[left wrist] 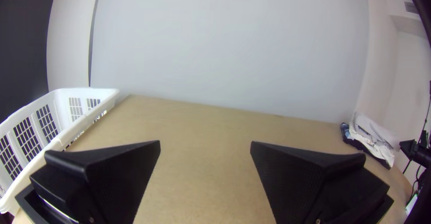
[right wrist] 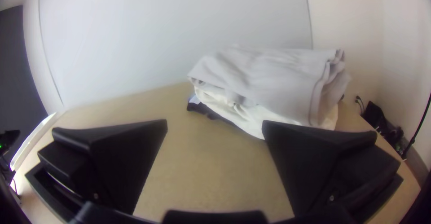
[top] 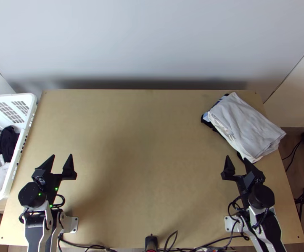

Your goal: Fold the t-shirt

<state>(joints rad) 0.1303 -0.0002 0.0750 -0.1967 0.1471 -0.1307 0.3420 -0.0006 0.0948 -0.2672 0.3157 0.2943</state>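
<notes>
Left pincer (top: 62, 156) and right pincer (top: 236, 158) are gaping, empty. Folded pile (top: 248, 126) is lying at the desk's (top: 143, 168) far right, loose clothes (top: 7, 145) sitting in basket (top: 30, 101); can't tell which is the t-shirt. Probably awaiting a basket grab.

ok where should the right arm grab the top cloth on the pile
Probably by the near end of the top cloth, with the right gripper coming in low from the table's near side. The folded layers stack into an edge there to pinch, but the white cloth lies right under it and might get caught too.
</notes>
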